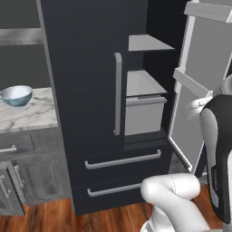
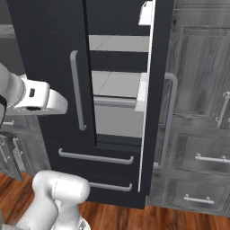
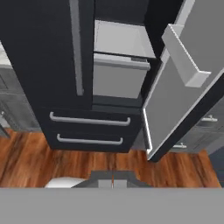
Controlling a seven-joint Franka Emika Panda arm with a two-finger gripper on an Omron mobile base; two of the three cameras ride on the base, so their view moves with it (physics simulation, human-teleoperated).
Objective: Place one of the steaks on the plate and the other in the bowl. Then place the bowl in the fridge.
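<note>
Hand view: shut fingers (image 3: 113, 183) facing fridge (image 3: 48, 52).

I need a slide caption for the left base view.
Black fridge with right door open; blue bowl on marble counter.

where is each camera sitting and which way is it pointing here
Left base view: behind the arm on its left, facing the fridge with its right door open and the bowl on the counter; white arm links at lower right.
Right base view: behind on the right, facing the same fridge; arm at left.
Hand view: on the hand, looking at the fridge's drawers; shut pincer at bottom.
All three share the open fridge.
</note>
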